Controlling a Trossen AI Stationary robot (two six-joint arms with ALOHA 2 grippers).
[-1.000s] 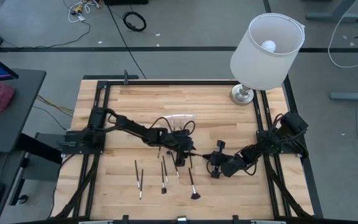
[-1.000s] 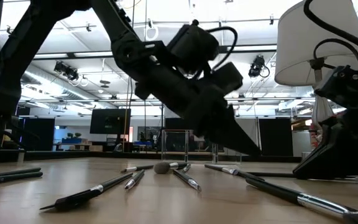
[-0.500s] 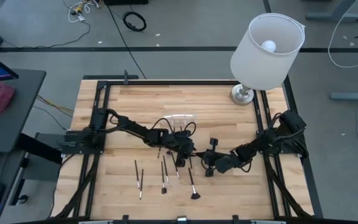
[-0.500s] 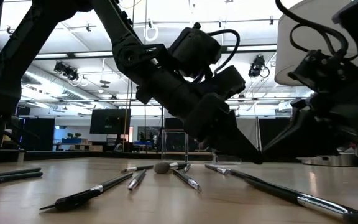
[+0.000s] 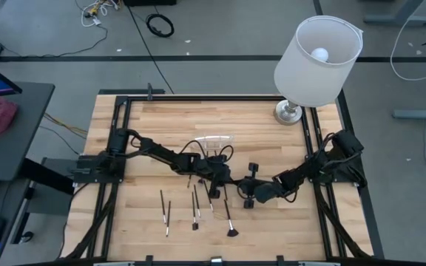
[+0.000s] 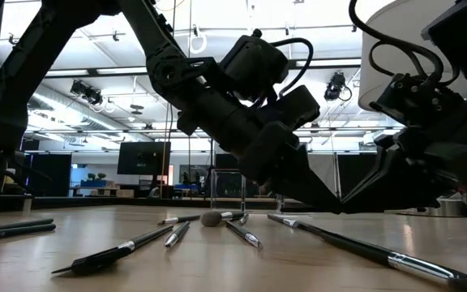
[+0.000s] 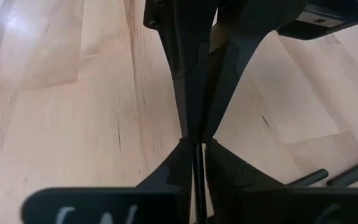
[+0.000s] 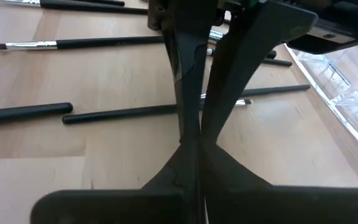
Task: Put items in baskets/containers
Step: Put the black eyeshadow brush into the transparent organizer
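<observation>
R gripper (image 5: pixel 247 196) moved in toward L gripper (image 5: pixel 230 182).

Table (image 5: pixel 154 122): carries lamp, clear container, brushes, both arms.
White-shaded lamp with metal base (image 5: pixel 290 112): far right corner of the table.
Small clear plastic container (image 5: pixel 213 141): lying mid-table, behind the left gripper (image 5: pixel 224 182).
Thin dark-handled makeup brushes (image 5: pixel 195 205): scattered on the near middle of the table, fan-shaped one rightmost.
Right gripper (image 5: pixel 248 193): low, just right of the left gripper and the brushes.
</observation>
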